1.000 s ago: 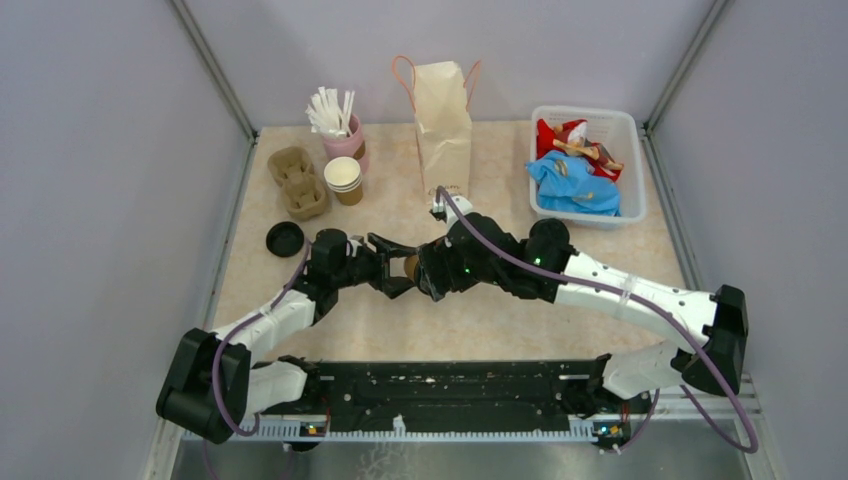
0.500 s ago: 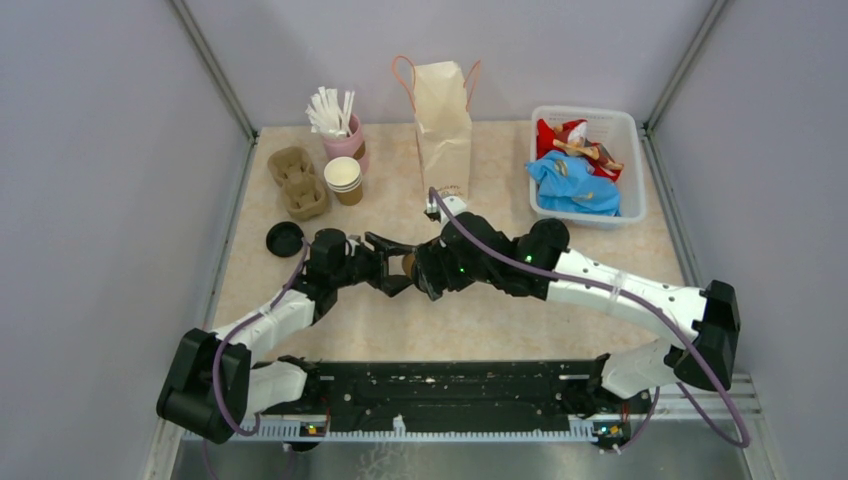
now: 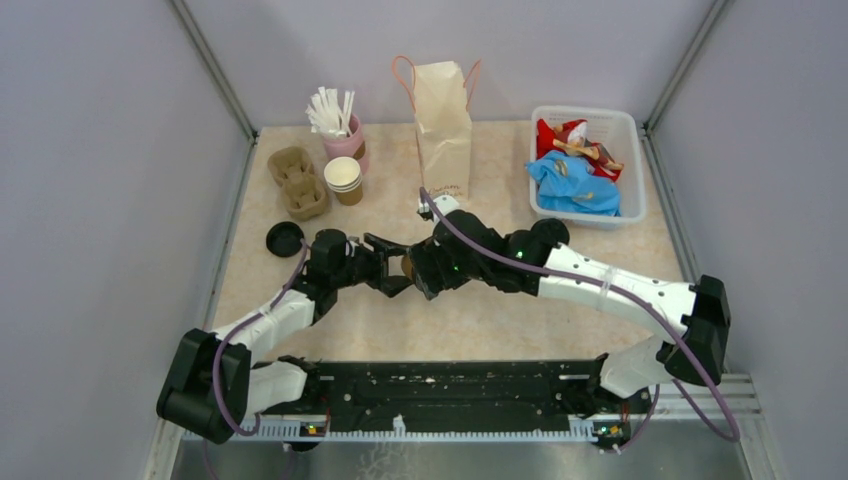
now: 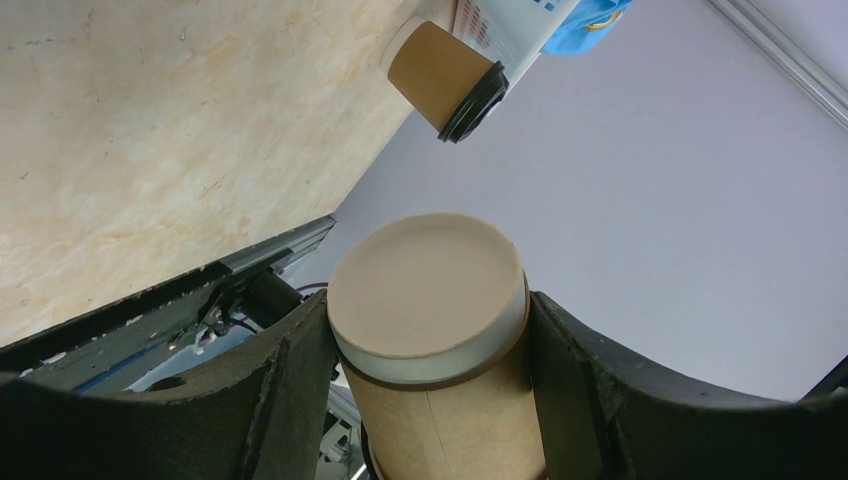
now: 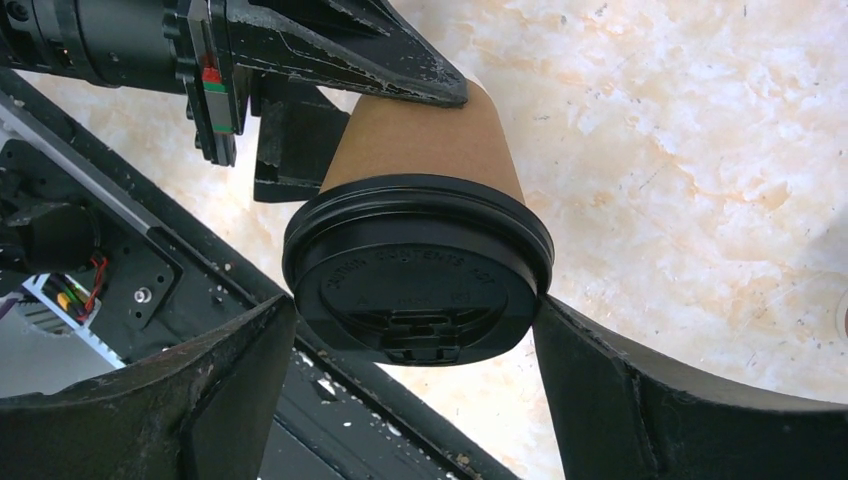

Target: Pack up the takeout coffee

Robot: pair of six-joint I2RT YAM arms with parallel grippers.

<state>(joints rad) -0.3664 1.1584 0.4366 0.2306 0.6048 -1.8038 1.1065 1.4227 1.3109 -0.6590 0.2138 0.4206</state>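
Observation:
A small brown takeout coffee cup (image 3: 408, 266) with a black lid (image 5: 418, 275) is held lying sideways above the table between the two arms. My left gripper (image 4: 428, 300) is shut on its brown body near the base (image 4: 425, 290). My right gripper (image 5: 412, 300) is open, its fingers on either side of the lid; the right finger (image 5: 600, 380) is at the lid's edge and so is the left one. A second lidded brown cup (image 4: 440, 75) stands on the table near the white basket; its lid shows just behind the right arm in the top view.
A tall paper bag (image 3: 443, 125) stands open at the back centre. A white basket (image 3: 584, 110) of cloth sits back right. A pink cup of straws (image 3: 340, 130), a stack of lidless cups (image 3: 344, 180), a cardboard carrier (image 3: 298, 180) and a loose black lid (image 3: 285, 239) sit at the left.
My right arm has slid a little to the left, bringing its open fingers around the cup's lid. The left gripper and the cup have stayed in place.

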